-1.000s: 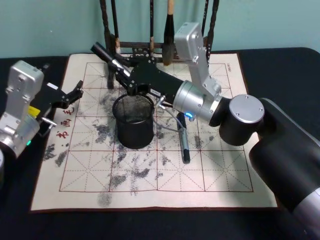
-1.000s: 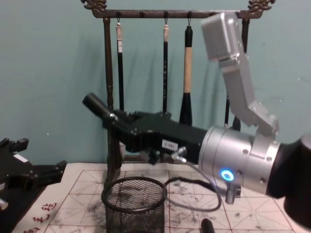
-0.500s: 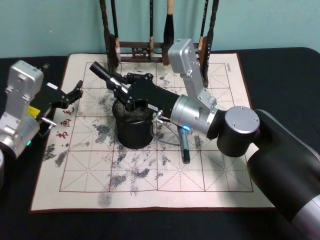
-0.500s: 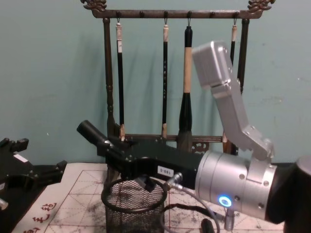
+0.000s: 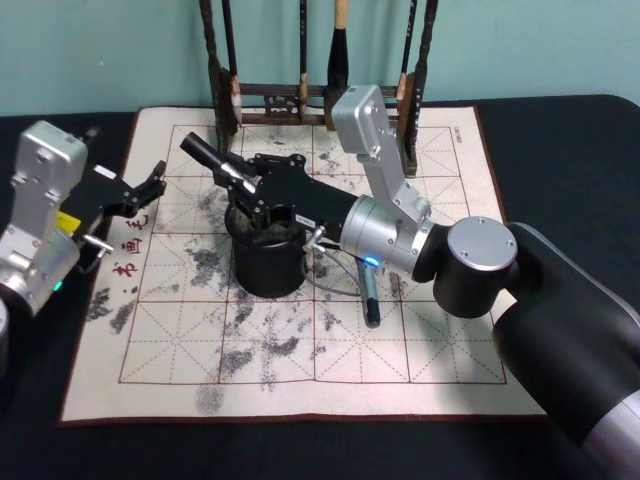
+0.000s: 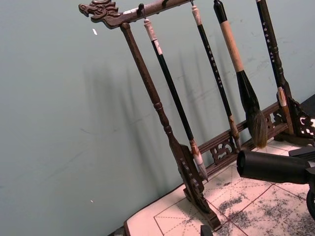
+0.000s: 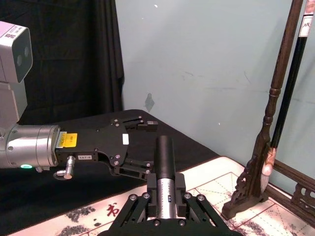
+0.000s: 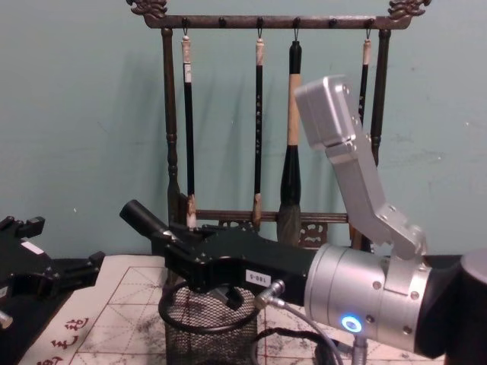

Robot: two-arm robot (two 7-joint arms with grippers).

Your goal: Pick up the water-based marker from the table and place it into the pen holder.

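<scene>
- My right gripper (image 5: 245, 185) is pressed together on the marker (image 5: 205, 155), pinching its pale barrel on both sides; the right wrist view shows the clamp plainly.
- The marker is tilted. Its black end points up and out toward my left, past the fingers. Its lower end pokes out below the fingers, over the pen holder's mouth.
- The gripper sits directly over the mouth of the pen holder (image 5: 265, 265), just above the rim in the chest view.
- The pen holder stands upright on the gridded, ink-smudged mat (image 5: 420, 340), near the mat's middle.
- A dark pen (image 5: 369, 295) lies flat on the mat just to the right of the pen holder, below my right forearm, with a thin cable looping beside it.
- My left gripper (image 5: 155, 183) hangs at the mat's left edge, fingers spread and holding nothing, well apart from the pen holder.
- The brush rack (image 8: 169, 114) stands at the mat's far edge, brushes (image 8: 292, 99) hanging from its crossbar.
- A black table (image 5: 560, 140) lies under the mat.
</scene>
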